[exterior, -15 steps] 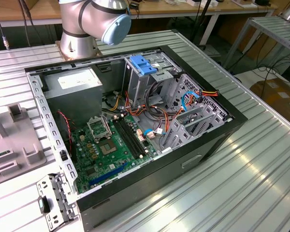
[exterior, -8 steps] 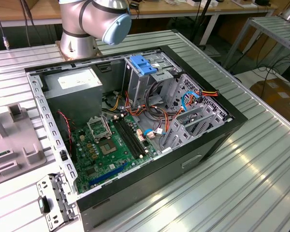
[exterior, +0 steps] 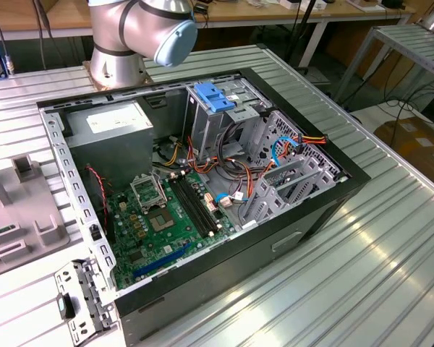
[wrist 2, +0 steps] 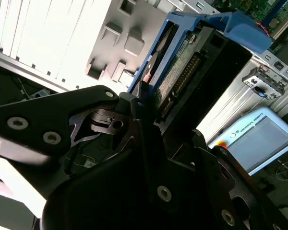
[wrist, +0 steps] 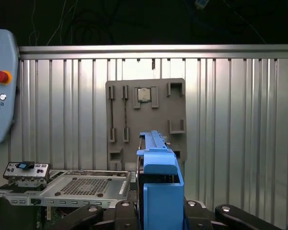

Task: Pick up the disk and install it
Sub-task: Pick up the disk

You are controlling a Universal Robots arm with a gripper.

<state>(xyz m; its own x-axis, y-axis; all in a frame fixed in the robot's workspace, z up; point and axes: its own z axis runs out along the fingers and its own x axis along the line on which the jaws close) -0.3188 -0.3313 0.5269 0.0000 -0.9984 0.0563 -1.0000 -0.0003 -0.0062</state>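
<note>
An open black metal computer case [exterior: 275, 238] lies on the ribbed aluminium bench [exterior: 362, 275], with a grey plastic parts tray [exterior: 29, 217] beside it at the exterior view's left. The blue-railed dark disk [wrist: 161, 182] sits gripped in the black gripper [wrist: 158, 209].

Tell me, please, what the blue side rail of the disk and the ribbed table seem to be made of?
The side rail of the disk: probably plastic, judging by its even blue colour, soft sheen and moulded edges. The table: seemingly aluminium, silver-grey with a dull metallic shine and long straight ribs like extruded profiles.
</note>
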